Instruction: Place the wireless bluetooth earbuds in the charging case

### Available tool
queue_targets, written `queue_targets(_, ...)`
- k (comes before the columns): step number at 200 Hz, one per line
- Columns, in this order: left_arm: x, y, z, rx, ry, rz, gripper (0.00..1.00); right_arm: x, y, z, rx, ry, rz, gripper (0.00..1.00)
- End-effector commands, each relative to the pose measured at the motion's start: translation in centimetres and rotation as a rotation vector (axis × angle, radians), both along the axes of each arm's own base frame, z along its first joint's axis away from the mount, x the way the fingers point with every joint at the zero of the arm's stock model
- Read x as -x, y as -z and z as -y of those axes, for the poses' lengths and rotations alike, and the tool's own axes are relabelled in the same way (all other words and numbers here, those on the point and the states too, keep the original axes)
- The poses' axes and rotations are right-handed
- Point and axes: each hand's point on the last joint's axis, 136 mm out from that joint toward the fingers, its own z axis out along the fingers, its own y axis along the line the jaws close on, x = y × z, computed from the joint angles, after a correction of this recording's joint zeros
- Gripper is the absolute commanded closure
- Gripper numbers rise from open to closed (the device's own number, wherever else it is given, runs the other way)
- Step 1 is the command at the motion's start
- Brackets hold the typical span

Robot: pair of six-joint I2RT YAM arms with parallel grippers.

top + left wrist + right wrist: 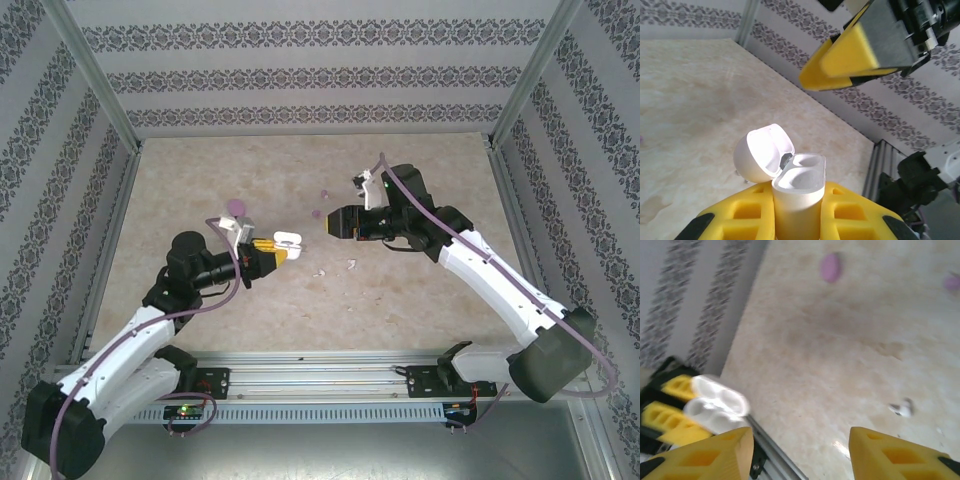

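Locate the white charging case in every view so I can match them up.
Top external: charging case just left of centre.
Left wrist: case bottom centre, lid open.
Right wrist: case lower left, blurred.
Shared landmark: the left claw's yellow fingers gripping it.

We have left gripper [274, 249] clamped on the charging case [288, 241]; right gripper [332, 224] just off its tips, facing, jaws apart.

Overhead view facing down, wrist views close, sharing charging case [795, 200]
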Motion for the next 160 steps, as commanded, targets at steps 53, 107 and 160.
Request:
queue_targets(53, 0.9, 3.0, -1.9, -0.129, -0.078, 0.035, 1.0, 1.7, 13.1, -1.6, 0.214, 0.234, -0.352, 0.49)
queue_targets(107, 1.4, 3.9, -2.1, -0.127, -0.085, 0.03, 1.0, 2.0, 18.8, -4.5, 0.291, 0.231, -0.467, 0.45)
queue_targets(160, 2.0, 4.6, -2.5, -0.126, -0.094, 0.027, 1.0, 1.2, 21.1, -5.1, 0.339, 0.233, -0.485, 0.44)
